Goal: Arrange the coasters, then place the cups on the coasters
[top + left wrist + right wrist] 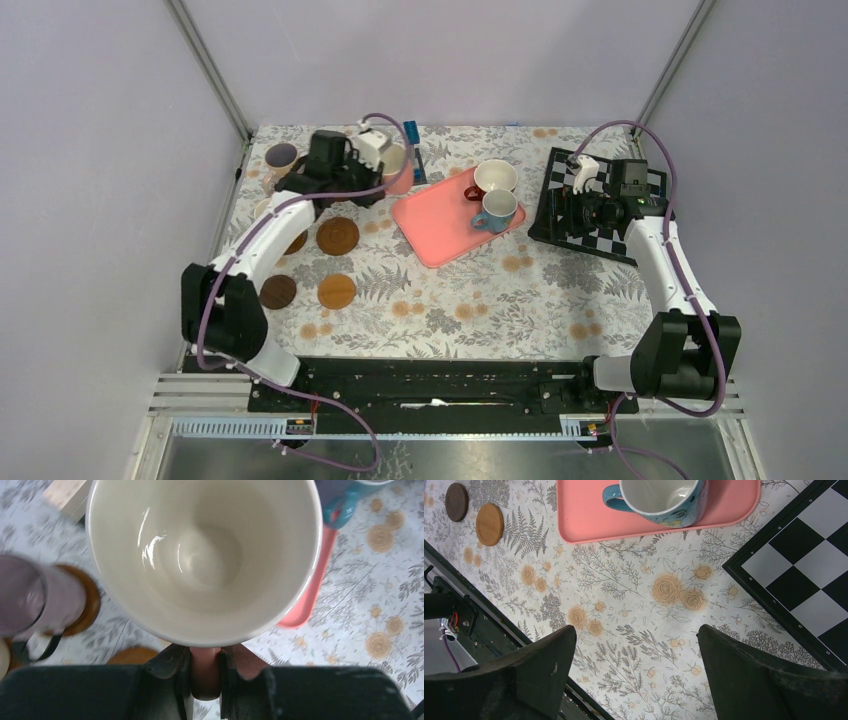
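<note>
While my left gripper (205, 666) pinches the handle of the salmon cup (205, 555), the cup's cream inside fills the wrist view. At that frame's left the mauve cup (27, 597) stands on a coaster (86, 602), and the tray (306, 605) shows at right. From above, the salmon cup is upper middle, just left of the tray, with bare coasters (338, 235) lower left. My right gripper (636, 645) gapes wide, empty, beside the chessboard (804, 555). The blue cup (664, 500) stands on the tray.

salmon mug (200, 555): glossy glazed ceramic | orange-brown coaster (489, 524): matt wood grain | pink tray (579, 515): smooth matt plastic
</note>
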Tool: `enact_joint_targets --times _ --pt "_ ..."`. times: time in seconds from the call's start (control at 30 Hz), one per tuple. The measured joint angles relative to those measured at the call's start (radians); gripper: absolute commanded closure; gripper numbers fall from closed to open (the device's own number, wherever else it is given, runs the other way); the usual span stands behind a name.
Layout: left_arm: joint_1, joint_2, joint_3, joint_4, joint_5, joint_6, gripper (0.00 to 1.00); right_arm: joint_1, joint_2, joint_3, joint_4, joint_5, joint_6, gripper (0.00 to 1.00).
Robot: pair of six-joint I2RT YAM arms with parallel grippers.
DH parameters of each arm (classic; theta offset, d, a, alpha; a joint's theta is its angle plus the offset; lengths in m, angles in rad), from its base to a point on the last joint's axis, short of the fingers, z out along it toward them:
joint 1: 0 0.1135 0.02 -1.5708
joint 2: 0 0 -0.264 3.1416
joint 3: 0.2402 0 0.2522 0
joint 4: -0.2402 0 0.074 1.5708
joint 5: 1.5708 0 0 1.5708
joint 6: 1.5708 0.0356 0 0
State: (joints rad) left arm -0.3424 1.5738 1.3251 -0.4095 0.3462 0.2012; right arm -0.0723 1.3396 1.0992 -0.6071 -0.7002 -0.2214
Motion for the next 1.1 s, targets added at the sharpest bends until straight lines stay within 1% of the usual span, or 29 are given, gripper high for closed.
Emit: enact_joint_targets --times 0.13,0.23,0.4,0.6,0.73,0.87,1.0,1.1 --pt "0.123 -0.074 -0.060 -0.049 0.043 0.019 1.00 0.000 -0.002 -0.001 0.000 0.000 -0.003 0.02" --pt "0.224 -0.137 -0.110 -0.132 0.080 0.069 1.00 0.000 -0.002 -0.001 0.000 0.000 -0.003 0.02" --pt "0.370 -0.270 -0.208 -0.290 0.153 0.213 1.00 0.000 -0.002 -0.001 0.000 -0.001 -0.007 0.02" --pt "0.543 -0.411 -0.317 -0.468 0.220 0.424 1.00 0.000 -0.002 -0.005 0.000 -0.003 -0.007 0.02" --pt "0.645 -0.436 -0.381 -0.535 0.245 0.537 1.00 0.000 -0.002 -0.009 0.000 -0.010 -0.007 0.02" --pt "0.772 -0.436 -0.434 -0.578 0.254 0.657 1.00 0.000 -0.002 -0.021 0.000 -0.018 -0.008 0.02" --pt "0.888 -0.437 -0.453 -0.607 0.278 0.777 1.00 0.000 -0.001 -0.026 0.000 -0.026 -0.009 0.02" --pt "0.954 -0.438 -0.453 -0.624 0.306 0.859 1.00 0.000 0.000 -0.026 0.000 -0.027 -0.010 0.02"
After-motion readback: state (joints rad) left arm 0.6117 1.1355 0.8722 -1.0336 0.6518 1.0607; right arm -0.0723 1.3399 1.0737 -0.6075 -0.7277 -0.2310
